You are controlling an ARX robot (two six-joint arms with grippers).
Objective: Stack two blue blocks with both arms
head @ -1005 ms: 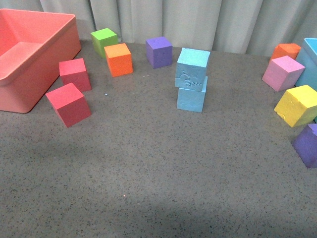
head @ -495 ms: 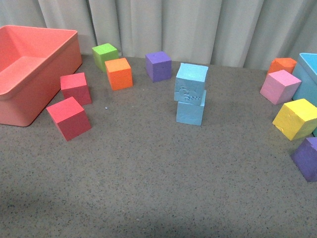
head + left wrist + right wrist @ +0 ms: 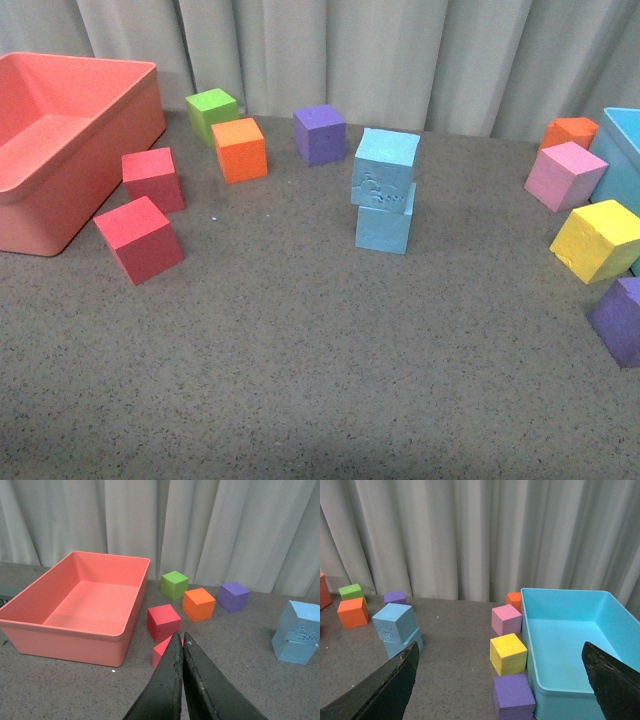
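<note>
The two blue blocks are stacked at centre frame in the front view: the upper blue block, with a scuffed front face, sits on the lower blue block, rotated slightly out of line with it. Neither arm touches the stack, and neither appears in the front view.

Surrounding items, front view:
- Upper left: pink bin.
- Beside the bin: two red cubes.
- Behind the stack: green cube, orange cube, purple cube.
- Right edge: second orange cube, pink cube, yellow cube, second purple cube, and a corner of the light-blue bin.

Nothing stands just beside the stack.

The left wrist view shows the left gripper with its fingers pressed together on nothing, low in the frame; the stack sits at the right edge.

The right wrist view shows the right gripper with its fingers spread wide apart at the lower corners, and the full interior of the light-blue bin, which the front view crops.
</note>
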